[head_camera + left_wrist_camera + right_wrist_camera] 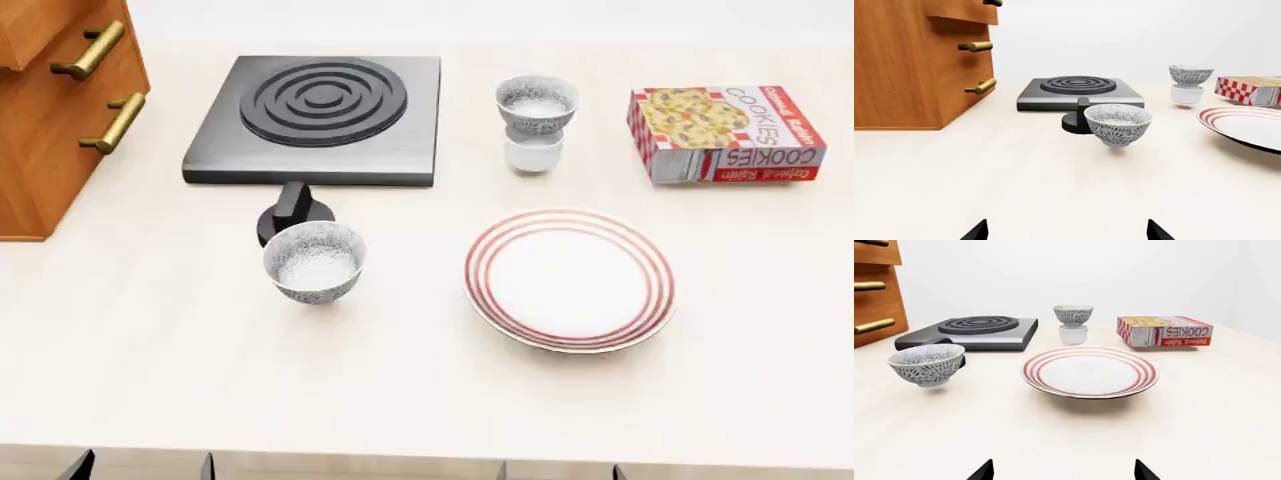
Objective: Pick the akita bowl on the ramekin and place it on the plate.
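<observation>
The speckled akita bowl (537, 102) sits upright on the white ramekin (534, 152) at the back of the table, right of the stove; they also show in the right wrist view as akita bowl (1073, 315) and ramekin (1073, 334). The red-ringed plate (570, 280) lies in front of them with nothing on it. My left gripper (1067, 231) and right gripper (1062, 471) hang at the table's near edge, both open with nothing between the fingers, far from the stacked bowl.
A look-alike speckled bowl (315, 262) stands alone at front left, beside a black knob (294, 215) of the stove (320, 120). A cookie box (727, 133) lies at back right. A wooden drawer cabinet (54, 110) stands at far left.
</observation>
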You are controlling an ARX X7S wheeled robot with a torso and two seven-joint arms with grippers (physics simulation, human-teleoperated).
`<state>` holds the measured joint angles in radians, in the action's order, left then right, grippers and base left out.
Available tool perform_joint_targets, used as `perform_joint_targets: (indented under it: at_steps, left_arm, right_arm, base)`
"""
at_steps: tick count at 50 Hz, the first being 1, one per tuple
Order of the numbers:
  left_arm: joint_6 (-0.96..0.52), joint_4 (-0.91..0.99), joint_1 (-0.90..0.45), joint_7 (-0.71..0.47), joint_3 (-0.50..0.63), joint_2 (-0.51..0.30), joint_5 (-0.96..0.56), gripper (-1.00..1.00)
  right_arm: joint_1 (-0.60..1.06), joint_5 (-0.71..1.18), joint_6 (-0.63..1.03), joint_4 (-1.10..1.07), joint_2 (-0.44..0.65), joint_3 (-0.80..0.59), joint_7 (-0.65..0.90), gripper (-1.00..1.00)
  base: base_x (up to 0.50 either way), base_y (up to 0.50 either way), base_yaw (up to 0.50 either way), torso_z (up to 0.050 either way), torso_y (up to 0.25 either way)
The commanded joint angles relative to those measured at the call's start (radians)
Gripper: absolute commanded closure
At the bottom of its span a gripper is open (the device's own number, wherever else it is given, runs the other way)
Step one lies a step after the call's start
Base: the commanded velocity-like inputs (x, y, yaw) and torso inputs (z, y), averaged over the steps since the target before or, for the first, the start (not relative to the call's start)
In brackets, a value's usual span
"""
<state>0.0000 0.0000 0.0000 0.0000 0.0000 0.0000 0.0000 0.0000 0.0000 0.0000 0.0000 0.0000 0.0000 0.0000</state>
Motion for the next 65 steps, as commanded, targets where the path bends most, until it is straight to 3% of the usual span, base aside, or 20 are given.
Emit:
perform_joint_targets:
  at_steps: [1,5,8,17,29,33,34,36,39,49,54,61,63,65]
  left_arm:
    - [-0.009,0.017,0.001,-0.017,0.012,-0.016,-0.025,-1.00]
    - [-0.028,0.014,-0.006,-0.035,0.036,-0.031,-0.031,-1.00]
    - [-0.066,0.073,0.008,-0.046,0.039,-0.043,-0.043,-1.00]
    - [-0.351,0.524,0.055,-0.090,0.016,-0.090,-0.055,-1.00]
    - [-0.540,0.900,0.085,-0.116,-0.042,-0.125,-0.127,-1.00]
    - [-0.531,0.900,0.088,-0.119,-0.037,-0.131,-0.129,-1.00]
    - [-0.529,0.898,0.088,-0.119,-0.035,-0.133,-0.130,-1.00]
    - [-0.530,0.895,0.085,-0.121,-0.031,-0.136,-0.129,-1.00]
    - [-0.516,0.890,0.087,-0.123,-0.025,-0.141,-0.125,-1.00]
    - [-0.515,0.883,0.084,-0.134,-0.014,-0.150,-0.130,-1.00]
    - [-0.517,0.885,0.085,-0.140,-0.012,-0.151,-0.137,-1.00]
    - [-0.535,0.896,0.082,-0.149,-0.015,-0.155,-0.154,-1.00]
    - [-0.535,0.895,0.081,-0.151,-0.014,-0.156,-0.155,-1.00]
    - [-0.530,0.893,0.083,-0.152,-0.014,-0.157,-0.158,-1.00]
  right_arm:
    - [-0.003,0.018,0.010,-0.020,0.016,-0.016,0.021,-1.00]
    - [0.005,0.026,-0.034,0.028,0.033,-0.027,0.042,-1.00]
    - [-0.014,0.011,0.034,-0.083,0.042,-0.028,0.079,-1.00]
    - [-0.083,0.072,0.172,-0.454,0.074,-0.001,0.102,-1.00]
    - [-0.121,0.049,0.335,-0.783,0.113,-0.018,0.142,-1.00]
    - [-0.107,0.085,0.375,-0.804,0.112,-0.002,0.147,-1.00]
    - [-0.077,0.090,0.455,-0.852,0.117,-0.004,0.154,-1.00]
    - [-0.101,0.086,0.385,-0.805,0.117,-0.008,0.152,-1.00]
    - [-0.076,0.098,0.459,-0.852,0.122,-0.006,0.162,-1.00]
    - [-0.094,0.090,0.403,-0.811,0.132,-0.019,0.177,-1.00]
    - [-0.072,0.097,0.471,-0.853,0.139,-0.025,0.188,-1.00]
    - [-0.088,0.095,0.432,-0.824,0.140,-0.035,0.194,-1.00]
    - [-0.059,0.110,0.509,-0.871,0.144,-0.031,0.200,-1.00]
    - [-0.089,0.104,0.435,-0.827,0.145,-0.032,0.197,-1.00]
  base:
    - [0.00,0.00,0.00,0.000,0.000]
    - [0.00,0.00,0.00,0.000,0.000]
    - [0.00,0.00,0.00,0.000,0.000]
    - [0.00,0.00,0.00,0.000,0.000]
    - [0.00,0.00,0.00,0.000,0.000]
    - [0.02,0.00,0.00,0.000,0.000]
    - [0.50,0.00,0.00,0.000,0.000]
    - [0.50,0.00,0.00,0.000,0.000]
    - [0.50,0.00,0.00,0.000,0.000]
    - [0.50,0.00,0.00,0.000,0.000]
    - [0.50,0.00,0.00,0.000,0.000]
    - [0.50,0.00,0.00,0.000,0.000]
    - [0.50,0.00,0.00,0.000,0.000]
    - [0.50,0.00,0.00,0.000,0.000]
